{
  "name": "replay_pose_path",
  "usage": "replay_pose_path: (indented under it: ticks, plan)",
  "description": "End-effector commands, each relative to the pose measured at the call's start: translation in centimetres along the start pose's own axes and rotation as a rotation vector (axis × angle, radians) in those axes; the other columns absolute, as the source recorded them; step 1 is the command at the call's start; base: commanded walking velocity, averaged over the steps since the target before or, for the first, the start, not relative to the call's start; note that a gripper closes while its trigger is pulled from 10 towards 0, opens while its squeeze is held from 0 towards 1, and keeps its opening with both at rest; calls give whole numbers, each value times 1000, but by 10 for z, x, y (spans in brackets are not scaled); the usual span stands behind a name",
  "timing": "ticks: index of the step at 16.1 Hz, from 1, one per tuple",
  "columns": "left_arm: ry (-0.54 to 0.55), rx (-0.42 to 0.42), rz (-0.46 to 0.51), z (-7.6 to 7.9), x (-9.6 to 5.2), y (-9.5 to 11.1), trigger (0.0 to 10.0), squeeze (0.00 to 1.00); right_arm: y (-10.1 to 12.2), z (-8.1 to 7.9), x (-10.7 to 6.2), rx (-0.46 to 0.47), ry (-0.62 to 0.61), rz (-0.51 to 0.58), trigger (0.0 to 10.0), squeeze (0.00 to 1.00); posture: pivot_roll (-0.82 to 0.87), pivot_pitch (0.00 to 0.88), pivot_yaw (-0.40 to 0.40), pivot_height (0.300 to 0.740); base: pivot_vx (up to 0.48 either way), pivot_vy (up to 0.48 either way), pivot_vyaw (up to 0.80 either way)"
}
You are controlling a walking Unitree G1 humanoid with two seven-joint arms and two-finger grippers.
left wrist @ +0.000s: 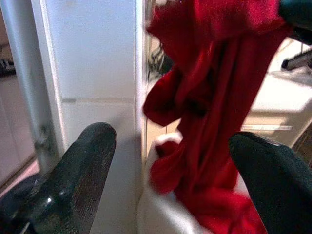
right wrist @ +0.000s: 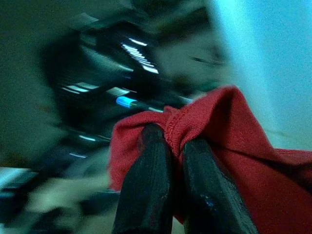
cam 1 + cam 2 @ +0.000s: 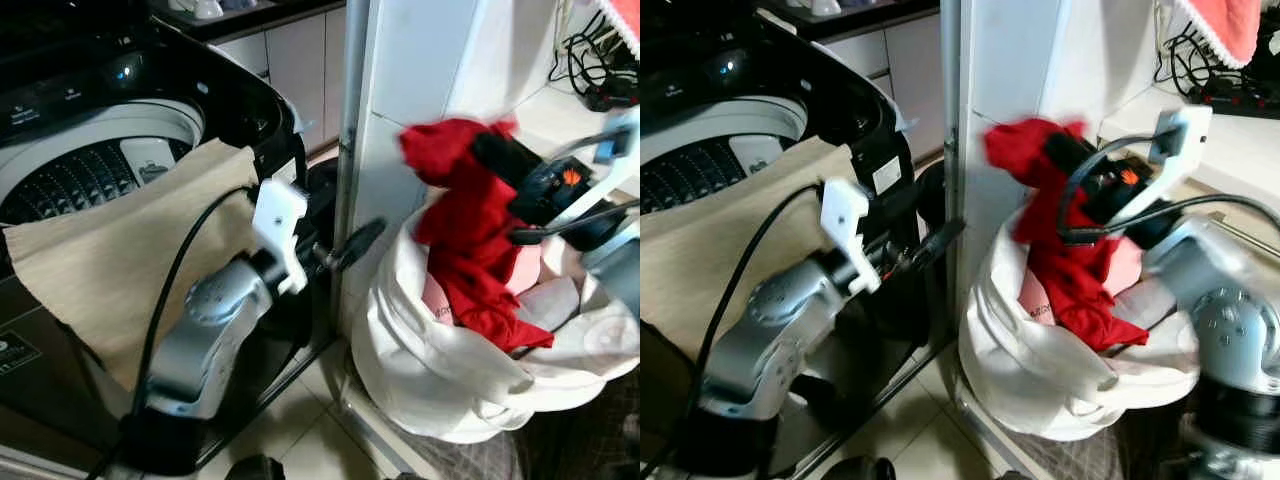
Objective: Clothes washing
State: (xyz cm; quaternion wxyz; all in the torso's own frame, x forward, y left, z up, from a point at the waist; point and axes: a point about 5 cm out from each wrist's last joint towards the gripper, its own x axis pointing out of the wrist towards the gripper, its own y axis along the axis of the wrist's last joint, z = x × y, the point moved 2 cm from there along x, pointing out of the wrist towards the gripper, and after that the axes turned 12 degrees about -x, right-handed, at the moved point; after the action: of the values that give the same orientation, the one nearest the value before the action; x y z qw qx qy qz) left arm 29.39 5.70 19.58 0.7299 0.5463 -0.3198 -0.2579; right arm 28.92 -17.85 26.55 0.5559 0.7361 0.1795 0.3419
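The right gripper (image 3: 1065,150), clenched on a red garment (image 3: 1070,260) half out of the white laundry bag (image 3: 1040,370), should lift it clear before swinging to the washer drum (image 3: 90,165); the left gripper (image 3: 350,243) waits open.

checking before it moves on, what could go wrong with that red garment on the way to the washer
The right gripper pinches only a fold of the red garment, so it may slip. Its tail hangs in the white laundry bag and might drag other clothes out. The beige cloth draped across the washer opening could block the drop.
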Motion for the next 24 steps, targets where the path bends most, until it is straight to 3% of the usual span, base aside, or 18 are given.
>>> replay_pose_path:
  ticks: [1, 2, 3, 4, 7, 13, 17, 18, 19, 20, 24]
  plan:
    - [-11, -1, 22, 3, 3, 3, 10000, 0, 8, -11, -1, 53, 51, 57, 0, 0, -89, 0, 31, 740, 0, 0, 0]
    - [-26, -13, 32, 5, 4, 5, 10000, 631, 8, -16, 1, 81, 69, 77, 0, 0, -89, 0, 31, 740, 0, 0, 0]
    - [-48, -54, 63, 10, 5, 9, 10000, 1000, 10, -24, 4, 156, 99, 127, 0, 0, -84, 0, 18, 740, 0, 0, 0]
    - [-55, -81, 81, 11, 7, 11, 10000, 1000, 14, -31, 8, 243, 129, 190, 0, 0, -84, 0, 15, 740, 0, 0, 0]
    - [-57, -62, 72, 14, 13, 5, 10000, 1000, 12, -47, 14, 354, 185, 207, 0, 0, -86, 2, 12, 740, 0, 0, 0]
    - [-13, 19, 76, 15, 28, -8, 10000, 1000, 7, -72, 21, 465, 245, 193, 0, 0, -96, 6, 11, 740, 0, 0, 0]
    - [-48, 17, 89, 18, 31, -11, 10000, 1000, 3, -82, 22, 508, 265, 180, 0, 0, -91, 5, 10, 740, 0, 0, 0]
    - [-51, -6, 99, 19, 31, -11, 7961, 0, 2, -84, 23, 513, 262, 173, 0, 0, -91, 5, 10, 740, 0, 0, 0]
    - [-47, -11, 103, 19, 31, -11, 5137, 0, 2, -84, 23, 513, 261, 170, 0, 0, -91, 5, 10, 740, 0, 0, 0]
    - [-53, -35, 110, 19, 30, -12, 0, 0, 0, -84, 23, 509, 254, 159, 0, 0, -91, 5, 10, 740, 0, 0, 0]
    - [-64, -39, 110, 18, 29, -12, 0, 0, -4, -86, 24, 508, 249, 145, 0, 0, -87, 5, 11, 740, 0, 0, 0]
